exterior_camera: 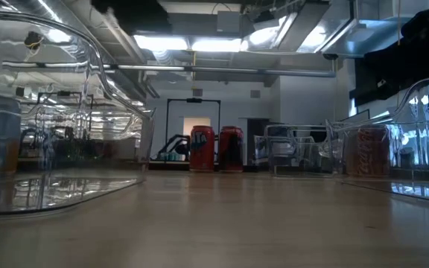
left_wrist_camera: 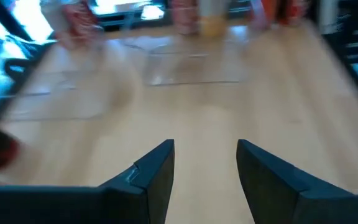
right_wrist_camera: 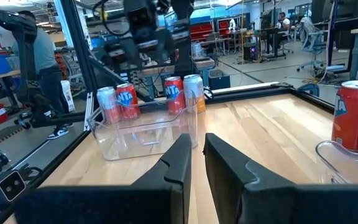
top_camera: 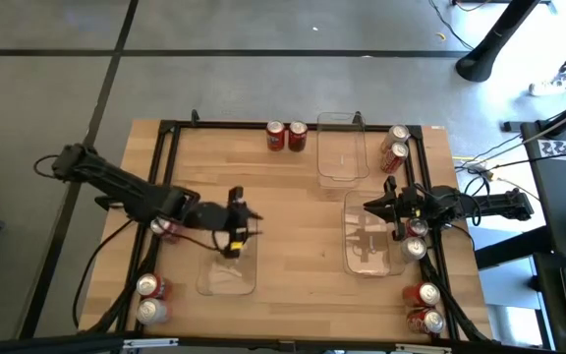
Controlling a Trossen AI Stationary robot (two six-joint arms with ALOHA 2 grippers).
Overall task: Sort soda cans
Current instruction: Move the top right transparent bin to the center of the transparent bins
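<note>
Soda cans (top_camera: 287, 135): scattered along table edges, none held. My left gripper (top_camera: 234, 239) spread, empty, above a tray (top_camera: 227, 276); right gripper (top_camera: 379, 205) pressed together, waiting.

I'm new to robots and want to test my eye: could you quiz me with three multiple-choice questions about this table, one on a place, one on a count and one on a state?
1. The two red cans at the far edge of the table stand:
A) beside the far tray, on its left
B) inside it
C) in a claw

2. How many clear trays are there?
A) one
B) three
C) six

3. The left claw is:
A) open and empty
B) shut on a can
C) holding a tray

Answers:
1. A: they stand on bare wood.
2. B: one far, one right, one left.
3. A: only table shows between its fingers.
</note>
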